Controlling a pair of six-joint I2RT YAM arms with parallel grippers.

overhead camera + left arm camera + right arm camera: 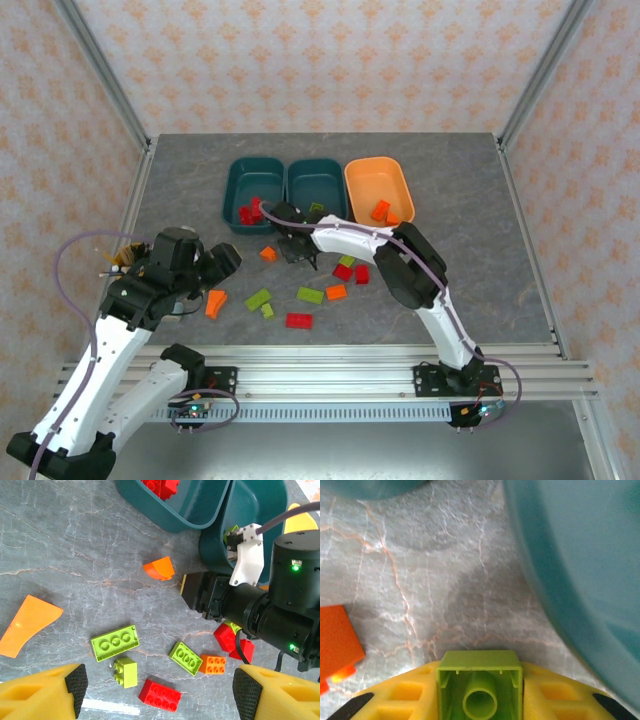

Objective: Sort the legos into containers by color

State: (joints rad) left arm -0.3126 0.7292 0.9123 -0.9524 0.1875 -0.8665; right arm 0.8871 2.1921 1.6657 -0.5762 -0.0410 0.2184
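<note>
The views are showing the right hand (480,702) clamping a green brick (480,677), the left hand (160,687) hanging open, few bricks (250,212) lying in tubs (316,162), most waiting on the worktop (460,285).

Bright, even light; the teal tub (580,555) blurs close-up.

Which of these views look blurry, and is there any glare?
Right wrist view: the teal tub is blurred, the green brick up close fairly crisp. Left wrist view: sharp, with a white glare streak on the table. Top external view: even light, faint shadows.
</note>
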